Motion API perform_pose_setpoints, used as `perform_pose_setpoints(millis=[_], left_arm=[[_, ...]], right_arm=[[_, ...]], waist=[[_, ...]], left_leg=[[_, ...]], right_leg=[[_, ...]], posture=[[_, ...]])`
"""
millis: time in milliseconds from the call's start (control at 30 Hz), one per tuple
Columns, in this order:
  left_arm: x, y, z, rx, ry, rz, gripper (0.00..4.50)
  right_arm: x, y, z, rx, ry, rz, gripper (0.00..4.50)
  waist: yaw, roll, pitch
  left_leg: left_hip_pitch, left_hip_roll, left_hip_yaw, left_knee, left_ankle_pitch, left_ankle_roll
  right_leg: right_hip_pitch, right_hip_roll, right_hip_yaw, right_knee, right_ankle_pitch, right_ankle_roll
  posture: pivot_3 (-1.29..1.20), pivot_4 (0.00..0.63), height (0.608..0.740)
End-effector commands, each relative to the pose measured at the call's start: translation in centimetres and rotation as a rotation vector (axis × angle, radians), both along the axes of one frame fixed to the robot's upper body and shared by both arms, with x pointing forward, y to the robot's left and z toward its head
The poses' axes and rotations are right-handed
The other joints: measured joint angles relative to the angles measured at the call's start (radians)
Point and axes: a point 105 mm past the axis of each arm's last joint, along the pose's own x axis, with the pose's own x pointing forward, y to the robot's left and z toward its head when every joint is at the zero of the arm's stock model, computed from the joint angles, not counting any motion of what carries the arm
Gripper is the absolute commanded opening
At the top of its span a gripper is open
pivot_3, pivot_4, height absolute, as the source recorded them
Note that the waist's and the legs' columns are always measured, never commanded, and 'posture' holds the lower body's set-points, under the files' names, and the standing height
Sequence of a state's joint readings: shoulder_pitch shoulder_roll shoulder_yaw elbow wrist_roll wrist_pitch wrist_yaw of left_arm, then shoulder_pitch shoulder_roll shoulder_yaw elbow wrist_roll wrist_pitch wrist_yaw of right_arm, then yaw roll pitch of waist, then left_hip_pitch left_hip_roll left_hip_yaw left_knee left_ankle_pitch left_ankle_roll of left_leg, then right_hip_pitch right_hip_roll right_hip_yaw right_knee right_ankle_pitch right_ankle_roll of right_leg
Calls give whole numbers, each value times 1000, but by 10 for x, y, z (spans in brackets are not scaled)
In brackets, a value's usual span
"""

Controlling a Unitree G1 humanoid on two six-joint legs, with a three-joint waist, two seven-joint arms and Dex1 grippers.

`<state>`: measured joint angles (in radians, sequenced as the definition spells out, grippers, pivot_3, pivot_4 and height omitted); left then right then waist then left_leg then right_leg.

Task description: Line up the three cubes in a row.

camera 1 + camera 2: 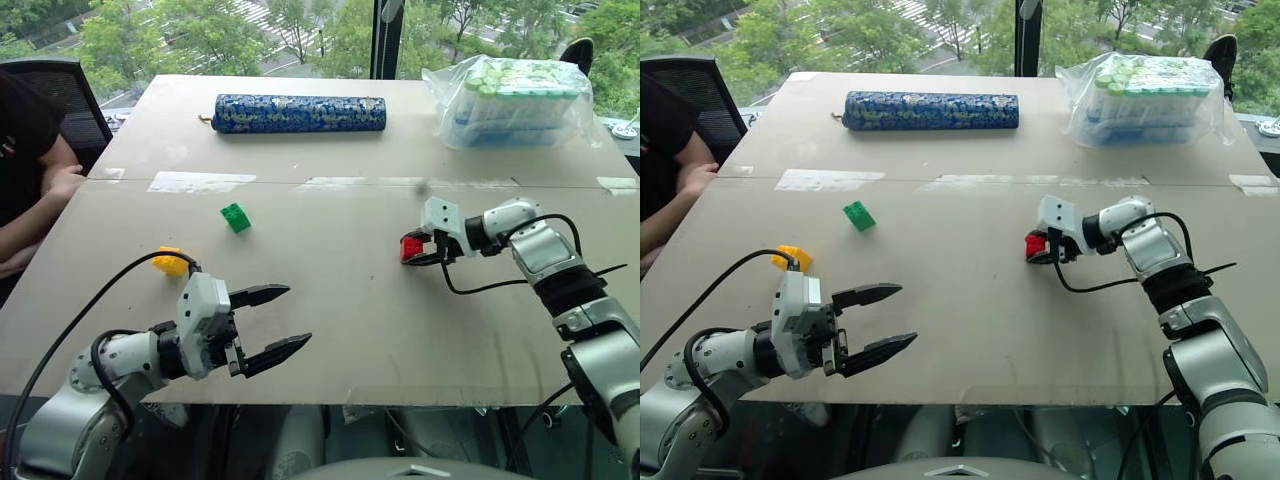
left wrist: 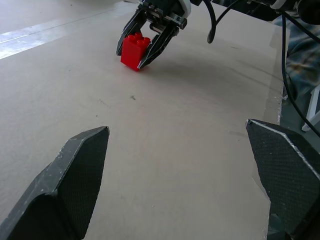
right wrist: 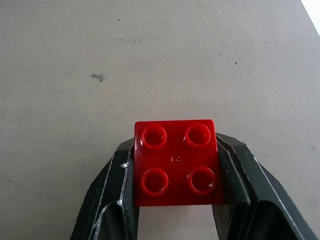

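Observation:
The red cube (image 1: 411,247) sits right of the table's middle with my right gripper (image 1: 416,250) shut on it, studs showing between the black fingers (image 3: 176,162). It appears low on the table, one corner down (image 2: 135,51). The green cube (image 1: 236,217) lies left of centre, farther back. The yellow cube (image 1: 170,262) rests near the left, partly behind my left arm's cable. My left gripper (image 1: 278,320) hangs open near the front edge, nothing between its fingers (image 2: 65,190).
A blue patterned roll (image 1: 298,113) lies across the far side of the table. A clear bag of bottles (image 1: 515,100) stands at the far right. A seated person's arm (image 1: 40,195) is at the left edge, beside a black chair. Tape strips (image 1: 200,182) cross the tabletop.

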<state>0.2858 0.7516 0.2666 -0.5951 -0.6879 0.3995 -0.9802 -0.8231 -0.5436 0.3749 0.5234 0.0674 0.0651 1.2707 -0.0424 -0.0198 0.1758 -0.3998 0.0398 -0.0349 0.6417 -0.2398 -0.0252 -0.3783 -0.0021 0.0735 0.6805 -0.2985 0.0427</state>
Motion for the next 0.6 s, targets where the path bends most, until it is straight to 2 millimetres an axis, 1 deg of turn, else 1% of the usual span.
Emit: perform_pose_setpoints(millis=[33,133,167,200,300,333,467,533,567,600], left_arm=[[-2,-1,10,4,-56,-7,4500],[-2,-1,10,3,-58,0,4500],[-3,-1,11,2,-58,2,4500],[-3,0,11,0,-57,4,4500],[-3,0,10,0,-52,12,4500],[-3,1,10,0,-51,16,4500],[7,7,9,-18,-62,111,4500],[11,8,11,-43,-60,141,4500],[16,9,13,-58,-71,178,4500],[25,13,15,-59,-88,247,4500]], right_arm=[[5,0,12,-1,-43,14,1358],[5,0,10,-16,-22,25,1358],[5,0,9,-16,-14,29,2438],[4,0,9,-17,-10,35,2774],[8,2,11,-4,-40,22,4220],[8,2,11,-1,-41,25,4379],[0,2,26,71,-26,51,4379],[-3,0,32,90,-50,53,4379],[-5,-1,35,104,-69,46,4379],[-7,-3,41,142,-90,35,4379]], waist=[[0,0,0],[0,0,0],[0,0,0],[0,0,0],[0,0,0],[0,0,0],[0,1,1],[1,1,1],[3,1,1],[5,1,1]], left_leg=[[0,0,0,0,0,0],[0,0,0,0,0,0],[0,0,0,0,0,0],[0,0,0,0,0,0],[0,0,0,0,0,0],[0,0,0,0,0,0],[0,0,0,0,0,0],[0,0,0,0,0,0],[0,0,-1,0,0,0],[0,0,-2,0,0,0]], right_leg=[[0,0,0,0,0,0],[0,0,0,0,0,0],[0,0,0,0,0,0],[0,0,0,0,0,0],[0,0,0,0,0,0],[0,0,0,0,0,0],[0,0,0,0,0,0],[0,-1,0,0,0,0],[0,-1,-1,0,0,0],[0,-1,-1,0,0,0]], posture=[[0,150,740],[0,150,740],[0,150,740],[0,150,740],[0,150,740],[0,150,740],[0,150,740],[0,150,740],[0,150,740],[0,150,740]])
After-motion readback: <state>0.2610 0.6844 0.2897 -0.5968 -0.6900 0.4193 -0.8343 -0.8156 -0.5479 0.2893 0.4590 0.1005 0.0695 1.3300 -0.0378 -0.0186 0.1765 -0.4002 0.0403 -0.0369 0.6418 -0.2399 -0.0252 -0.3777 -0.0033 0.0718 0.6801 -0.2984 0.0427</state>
